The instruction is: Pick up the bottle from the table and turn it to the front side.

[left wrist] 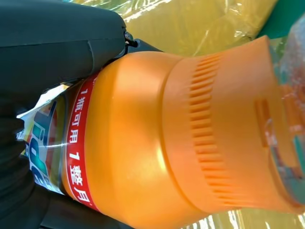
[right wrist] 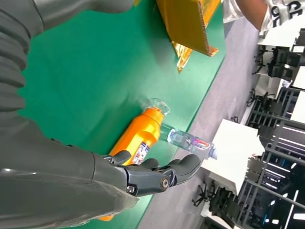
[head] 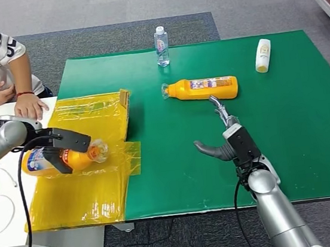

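Look at the left middle of the head view: your left hand point(head: 61, 149) grips an orange bottle point(head: 74, 159), dark fingers wrapped across its body so the bottle lies sideways, its clear cap pointing toward the centre of the frame. It sits over the yellow plastic sheet point(head: 94, 186) that covers the left end of the green mat point(head: 293, 144); you cannot tell whether it rests on the sheet or is lifted off it. In the left wrist view the bottle's orange shoulder point(left wrist: 144, 138) takes up most of the frame, with a dark finger point(left wrist: 57, 43) pressed along its labelled side. Your right hand point(head: 226, 137) hovers over the mat at lower centre, fingers spread and holding nothing, the fingertips point(head: 214, 100) just short of a second orange bottle point(head: 202, 89) lying on its side above it in the frame. A small clear water bottle point(head: 161, 45) stands upright at the mat's top edge, and a pale bottle point(head: 262, 55) lies at upper right. A person's hand point(head: 29, 106) rests on the white table point(head: 1, 216) at upper left.
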